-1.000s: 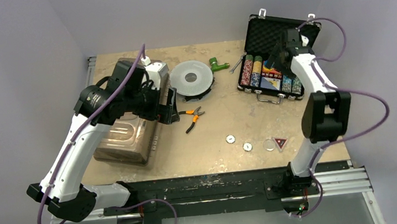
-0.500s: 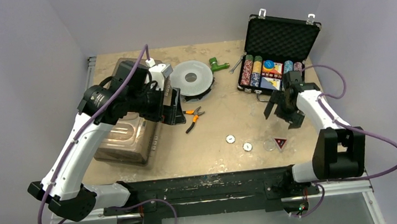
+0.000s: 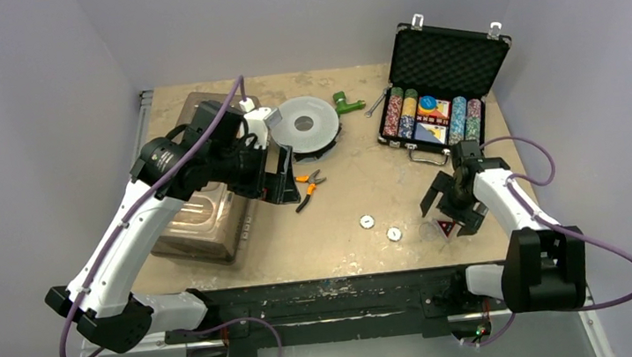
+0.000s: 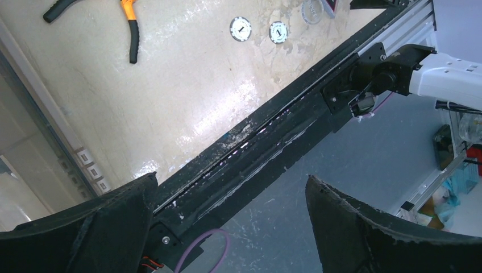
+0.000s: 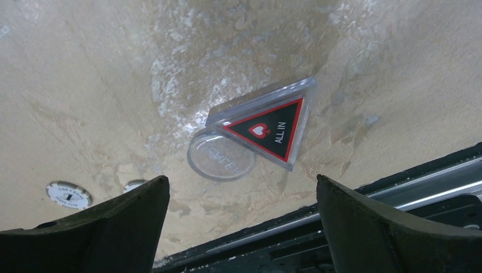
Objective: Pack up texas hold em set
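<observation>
Nearby | pliers [image 3: 307,186] near clear bin [image 3: 198,231] | grey spool [image 3: 305,125] near briefcase [image 3: 446,58]

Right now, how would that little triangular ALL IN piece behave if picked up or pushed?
The ALL IN triangle looks like stiff clear plastic, probably light. Lying flat, it should slide rather than roll; its glossy faces may be slippery. A push might shift the clear round button touching it.

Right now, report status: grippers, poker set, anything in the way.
Left gripper open, empty, aloft. Right gripper open over all-in button. Case open, chips in. Clear dealer button touching it.
</observation>
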Tool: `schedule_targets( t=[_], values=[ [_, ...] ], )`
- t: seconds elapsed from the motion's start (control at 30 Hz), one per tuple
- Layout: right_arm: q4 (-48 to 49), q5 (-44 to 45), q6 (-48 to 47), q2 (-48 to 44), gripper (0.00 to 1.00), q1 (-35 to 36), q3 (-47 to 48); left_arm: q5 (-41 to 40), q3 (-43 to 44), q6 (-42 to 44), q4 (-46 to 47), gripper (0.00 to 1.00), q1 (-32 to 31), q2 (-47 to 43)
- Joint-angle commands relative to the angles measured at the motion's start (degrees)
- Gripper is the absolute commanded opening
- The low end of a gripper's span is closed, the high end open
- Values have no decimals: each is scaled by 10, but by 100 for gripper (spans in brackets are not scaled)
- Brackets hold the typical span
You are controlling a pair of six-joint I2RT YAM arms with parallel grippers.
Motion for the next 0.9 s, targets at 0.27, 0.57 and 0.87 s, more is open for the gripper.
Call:
schedule_targets(
  t=[0.27,0.57,0.87],
  values=[
    [84,27,69,-5,88,-9,-53,-4,5,3,8,98,-4,-11],
    [100,42,61,22,83,-13,-48,1,8,2,8,98,-4,-4],
    [107,66,57,47,78,-14,-44,7,12,0,9,98,-4,3]
  ],
)
